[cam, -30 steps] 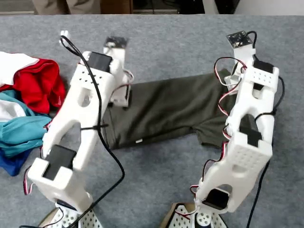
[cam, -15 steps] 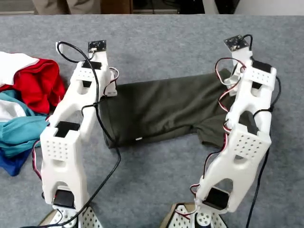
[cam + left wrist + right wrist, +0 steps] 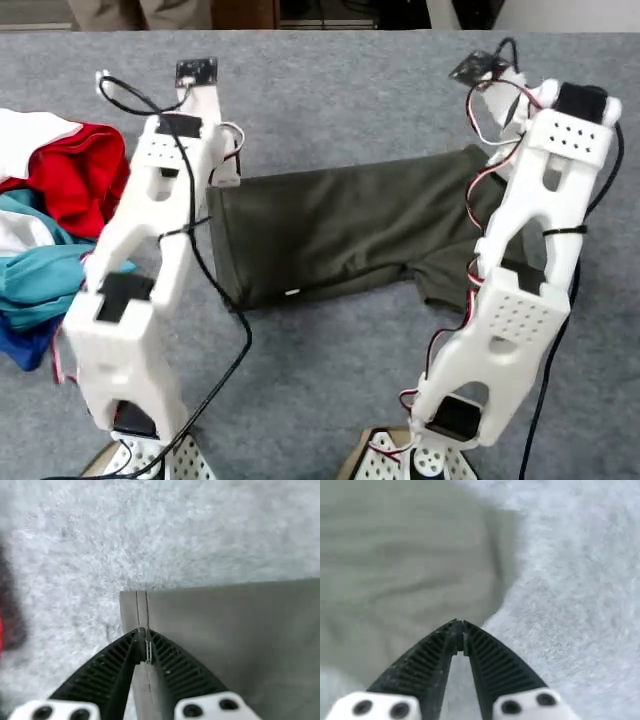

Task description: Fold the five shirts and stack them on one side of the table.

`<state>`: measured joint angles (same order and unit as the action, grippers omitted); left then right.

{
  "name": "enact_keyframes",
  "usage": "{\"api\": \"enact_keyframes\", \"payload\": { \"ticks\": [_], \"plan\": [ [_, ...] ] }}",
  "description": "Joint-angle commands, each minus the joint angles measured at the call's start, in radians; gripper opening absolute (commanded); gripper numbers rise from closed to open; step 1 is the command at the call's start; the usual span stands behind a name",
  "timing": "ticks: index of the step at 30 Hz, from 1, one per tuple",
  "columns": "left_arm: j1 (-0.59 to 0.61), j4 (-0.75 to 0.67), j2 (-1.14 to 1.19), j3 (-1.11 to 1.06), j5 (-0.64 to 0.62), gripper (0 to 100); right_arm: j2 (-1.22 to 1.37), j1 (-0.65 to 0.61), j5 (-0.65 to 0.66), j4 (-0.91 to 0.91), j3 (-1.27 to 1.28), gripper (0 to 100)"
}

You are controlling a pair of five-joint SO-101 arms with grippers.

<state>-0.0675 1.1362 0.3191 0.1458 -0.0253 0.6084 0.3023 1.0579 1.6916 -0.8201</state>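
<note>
A dark olive shirt [image 3: 340, 230] lies spread across the middle of the grey table [image 3: 340, 90], with a sleeve [image 3: 445, 285] sticking out near the right arm. My left gripper [image 3: 220, 182] is at its far left corner, shut on the stitched hem [image 3: 141, 610], which runs between the black fingertips [image 3: 131, 647]. At the far right corner my right gripper [image 3: 480, 160] is shut on nothing, above the shirt's edge [image 3: 490, 585]. The fabric [image 3: 395, 570] stretches away beside its fingers [image 3: 485, 655], and grey table shows on the other side.
A heap of other shirts [image 3: 50, 230], red, white, teal and blue, lies at the table's left edge close to the left arm. Bare grey table stretches beyond the olive shirt and in front of it between the two arm bases.
Both arms have stretched toward the far side. The left gripper moved out to the shirt's far left corner. The right arm rose, and the shirt's far right corner stayed in place.
</note>
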Motion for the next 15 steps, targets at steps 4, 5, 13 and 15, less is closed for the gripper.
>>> {"api": "enact_keyframes", "payload": {
  "ticks": [4,5,13,15],
  "plan": [
    [-0.002,-0.11,-0.337,-0.338,0.101,2,-0.231,0.013,0.321,0.094,0.107,10.1],
    [0.014,-0.14,-0.371,-0.405,0.112,2,-0.275,0.022,0.394,0.094,0.173,13.5],
    [0.112,-0.253,-0.538,-0.741,0.123,2,-0.687,0.147,0.755,-0.015,0.809,20.8],
    [0.13,-0.256,-0.538,-0.77,0.123,2,-0.757,0.176,0.799,-0.118,0.957,20.9]
  ]
}}
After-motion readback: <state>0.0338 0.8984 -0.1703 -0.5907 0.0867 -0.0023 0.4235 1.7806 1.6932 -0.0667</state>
